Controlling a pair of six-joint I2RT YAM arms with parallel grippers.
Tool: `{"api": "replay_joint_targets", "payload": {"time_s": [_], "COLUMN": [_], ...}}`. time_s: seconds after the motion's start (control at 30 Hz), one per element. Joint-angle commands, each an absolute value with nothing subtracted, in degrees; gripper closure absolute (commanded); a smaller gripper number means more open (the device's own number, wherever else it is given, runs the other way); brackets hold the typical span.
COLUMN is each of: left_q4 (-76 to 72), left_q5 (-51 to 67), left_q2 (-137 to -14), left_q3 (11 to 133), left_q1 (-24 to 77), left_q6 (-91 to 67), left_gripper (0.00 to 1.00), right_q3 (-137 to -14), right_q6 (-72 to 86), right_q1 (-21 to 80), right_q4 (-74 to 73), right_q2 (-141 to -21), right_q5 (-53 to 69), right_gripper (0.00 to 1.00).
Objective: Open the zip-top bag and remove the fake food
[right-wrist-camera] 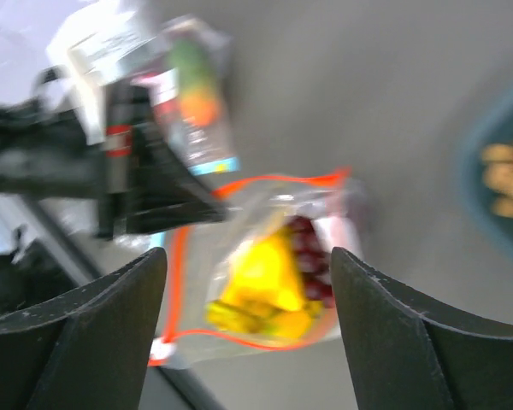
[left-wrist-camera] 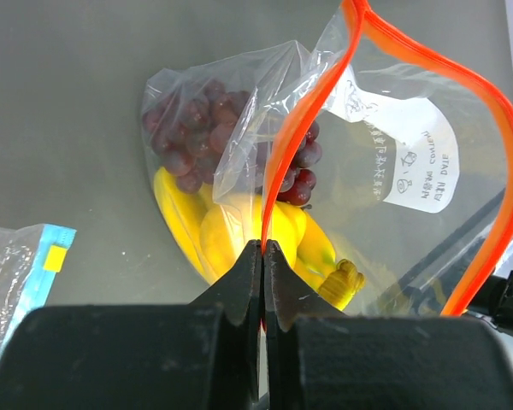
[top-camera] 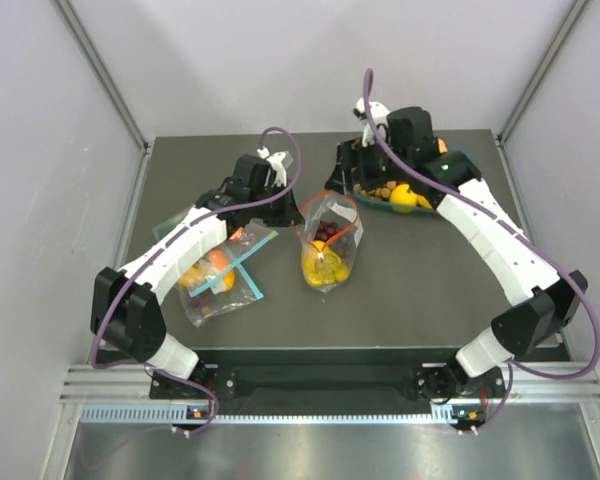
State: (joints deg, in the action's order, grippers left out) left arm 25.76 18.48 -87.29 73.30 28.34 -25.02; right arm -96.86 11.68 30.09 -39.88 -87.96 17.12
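Observation:
The zip-top bag point(top-camera: 327, 243) lies mid-table with its red-orange zip strip point(left-wrist-camera: 410, 60) spread into an open loop. A white label patch point(left-wrist-camera: 415, 158) shows on it. Inside lie the yellow banana bunch point(left-wrist-camera: 231, 243), the dark purple grapes point(left-wrist-camera: 184, 141) and more yellow fruit. My left gripper point(left-wrist-camera: 263, 249) is shut on the zip strip at the bag's left rim point(top-camera: 298, 215). My right gripper point(right-wrist-camera: 248, 282) is open and empty, apart from the bag, hovering over its mouth point(right-wrist-camera: 269, 278) near the far side point(top-camera: 346, 178). The right wrist view is blurred.
Clear bags with teal-blue strips point(top-camera: 220, 275) holding small orange and red fruits lie under the left arm; one shows at the left wrist view's edge point(left-wrist-camera: 26, 273). A teal tray point(top-camera: 458, 160) of loose fake food, including a yellow fruit point(top-camera: 404, 197), stands at the back right.

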Motion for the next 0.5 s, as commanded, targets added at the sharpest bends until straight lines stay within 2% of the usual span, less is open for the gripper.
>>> {"api": "replay_joint_targets", "payload": {"time_s": [0.0,0.47], "left_q4": [22.1,22.1], "left_q5": [19.1,17.5], "left_q2": [-85.4,-82.4], "left_q3": [74.1,71.4], "left_q1": [28.9,29.2], "left_q6": [-25.9,-26.0], "left_gripper": [1.0,1.0], "right_q3": [-99.1,-91.2], "right_q6": [14.4,8.6], "right_q1": [33.7,36.9], "right_q4": [-37.7,-43.9], "right_q2": [-89.6,-94.6], "right_q5": [21.3,16.8], "right_gripper": [0.26,0.39]}}
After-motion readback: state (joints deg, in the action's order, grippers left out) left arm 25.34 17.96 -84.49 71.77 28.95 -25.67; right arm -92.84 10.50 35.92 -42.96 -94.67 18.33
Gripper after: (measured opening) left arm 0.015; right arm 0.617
